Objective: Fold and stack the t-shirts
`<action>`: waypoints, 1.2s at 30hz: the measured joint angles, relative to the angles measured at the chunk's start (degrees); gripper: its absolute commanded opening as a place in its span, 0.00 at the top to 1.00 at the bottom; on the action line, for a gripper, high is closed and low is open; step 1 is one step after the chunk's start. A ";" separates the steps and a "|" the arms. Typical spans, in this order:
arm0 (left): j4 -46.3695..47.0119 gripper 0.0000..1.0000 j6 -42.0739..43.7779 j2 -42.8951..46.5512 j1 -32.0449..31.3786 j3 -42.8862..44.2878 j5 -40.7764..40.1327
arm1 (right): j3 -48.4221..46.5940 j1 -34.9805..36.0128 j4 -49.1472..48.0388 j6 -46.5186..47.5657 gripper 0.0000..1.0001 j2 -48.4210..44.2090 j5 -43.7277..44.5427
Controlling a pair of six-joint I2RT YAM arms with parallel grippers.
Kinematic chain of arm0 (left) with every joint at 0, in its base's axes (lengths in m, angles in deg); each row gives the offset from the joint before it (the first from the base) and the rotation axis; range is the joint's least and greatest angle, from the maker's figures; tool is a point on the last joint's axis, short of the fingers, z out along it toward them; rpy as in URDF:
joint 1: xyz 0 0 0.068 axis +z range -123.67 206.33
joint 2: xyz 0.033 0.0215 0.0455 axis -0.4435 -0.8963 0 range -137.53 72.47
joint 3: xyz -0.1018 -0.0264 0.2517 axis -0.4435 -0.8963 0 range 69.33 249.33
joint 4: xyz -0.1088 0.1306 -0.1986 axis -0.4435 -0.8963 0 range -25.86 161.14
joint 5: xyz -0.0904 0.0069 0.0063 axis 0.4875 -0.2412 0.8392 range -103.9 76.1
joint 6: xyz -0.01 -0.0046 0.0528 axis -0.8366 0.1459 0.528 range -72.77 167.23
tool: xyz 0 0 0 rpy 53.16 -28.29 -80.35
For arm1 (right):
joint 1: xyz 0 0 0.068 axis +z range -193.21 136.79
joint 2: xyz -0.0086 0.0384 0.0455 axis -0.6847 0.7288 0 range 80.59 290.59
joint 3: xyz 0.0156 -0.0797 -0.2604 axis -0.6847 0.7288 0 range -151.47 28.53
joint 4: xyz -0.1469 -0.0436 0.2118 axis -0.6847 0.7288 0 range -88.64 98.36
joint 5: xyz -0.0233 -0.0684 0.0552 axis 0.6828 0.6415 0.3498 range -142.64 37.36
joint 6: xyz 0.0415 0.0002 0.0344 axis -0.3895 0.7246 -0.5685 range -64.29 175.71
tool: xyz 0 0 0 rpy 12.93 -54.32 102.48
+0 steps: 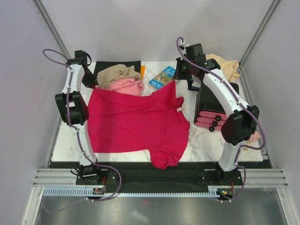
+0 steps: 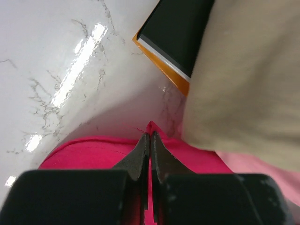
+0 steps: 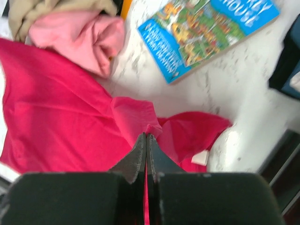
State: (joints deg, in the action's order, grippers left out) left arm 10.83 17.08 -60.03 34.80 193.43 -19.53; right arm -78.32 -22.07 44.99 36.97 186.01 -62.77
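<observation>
From above, the red shirt (image 1: 136, 126) lies spread over the middle of the marble counter (image 1: 201, 140), with one sleeve hanging past the near edge. The left tool (image 1: 92, 86) sits at the shirt's far left corner. The right tool (image 1: 179, 74) is at the far right corner, where the cloth rises to a peak. Behind the red shirt, the pink shirt (image 1: 125, 86) and the tan shirt (image 1: 117, 73) lie bunched together, the tan one partly on a black mat (image 1: 119, 64). A blue book (image 1: 162, 77) lies just beside the right tool. The cream shirt (image 1: 226, 66) is crumpled at the far right corner, well apart from the others.

In the left wrist view, the left tool (image 2: 150, 140) has its fingers (image 2: 138, 157) pressed together, with a small peak of the red shirt (image 2: 89, 152) pinched between the tips. The tan shirt (image 2: 243, 93) fills the right side, and a strip of the pink shirt (image 2: 262, 164) shows below it. The black mat (image 2: 183, 33), with an orange edge under it, rests on the counter (image 2: 70, 56).

In the right wrist view, the right tool (image 3: 146, 140) is likewise clamped on a fold of the red shirt (image 3: 61, 108), and red cloth shows in the slit between the fingers (image 3: 133, 159). The pink shirt (image 3: 84, 33) touches the red shirt's far edge, with the tan shirt (image 3: 42, 9) behind it. The book (image 3: 206, 33) lies flat on the counter (image 3: 234, 93).
</observation>
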 measured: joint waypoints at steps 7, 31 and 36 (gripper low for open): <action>0.68 0.98 -0.02 10.21 0.20 -1.05 -0.31 | -10.47 -1.79 -1.53 1.27 1.00 7.69 2.97; 0.90 0.98 -0.02 14.75 3.85 -4.79 -6.29 | -29.59 -2.82 -8.33 2.51 1.00 20.65 6.01; 1.14 0.98 -0.02 14.32 4.11 -3.63 -6.25 | -29.53 -2.93 -8.76 3.15 1.00 21.03 6.10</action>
State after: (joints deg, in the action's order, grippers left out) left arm 11.96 17.06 -45.72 38.90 189.80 -25.78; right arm -107.84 -25.00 36.23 40.11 207.04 -56.67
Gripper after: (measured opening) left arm 0.028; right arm 0.007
